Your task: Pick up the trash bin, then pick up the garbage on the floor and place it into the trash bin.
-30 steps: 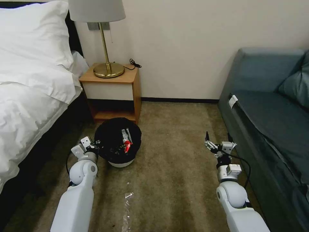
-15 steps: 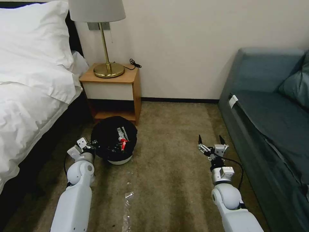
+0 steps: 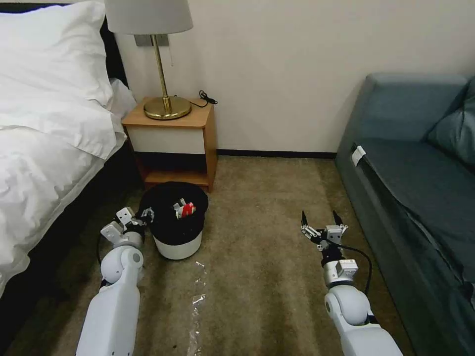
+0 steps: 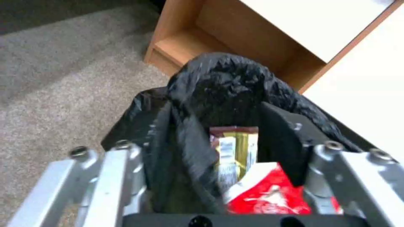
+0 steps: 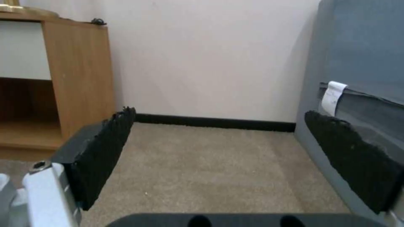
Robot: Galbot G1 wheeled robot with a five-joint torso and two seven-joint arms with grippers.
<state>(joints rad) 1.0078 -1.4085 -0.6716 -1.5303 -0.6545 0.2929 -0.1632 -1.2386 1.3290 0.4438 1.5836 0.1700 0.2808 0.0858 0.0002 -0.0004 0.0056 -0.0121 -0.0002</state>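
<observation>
The trash bin (image 3: 177, 244), white with a black bag over its rim, stands upright on the carpet in front of the nightstand. Garbage lies inside it: a red snack packet (image 3: 187, 209) (image 4: 269, 192) and a yellow-silver wrapper (image 4: 235, 151). My left gripper (image 3: 144, 215) is at the bin's left rim. Its fingers (image 4: 286, 142) straddle the bagged rim (image 4: 189, 148), open, with a gap showing beside the rim. My right gripper (image 3: 322, 221) hovers open and empty over bare carpet to the right, near the sofa.
A long clear tape strip (image 3: 197, 302) lies on the carpet between my arms. The wooden nightstand (image 3: 170, 143) with a brass lamp stands behind the bin. The bed (image 3: 44, 148) is on the left and the blue sofa (image 3: 415, 183) on the right.
The bin went from tilted and lifted in my left gripper to standing upright on the carpet. My right gripper drew back and turned, staying open.
</observation>
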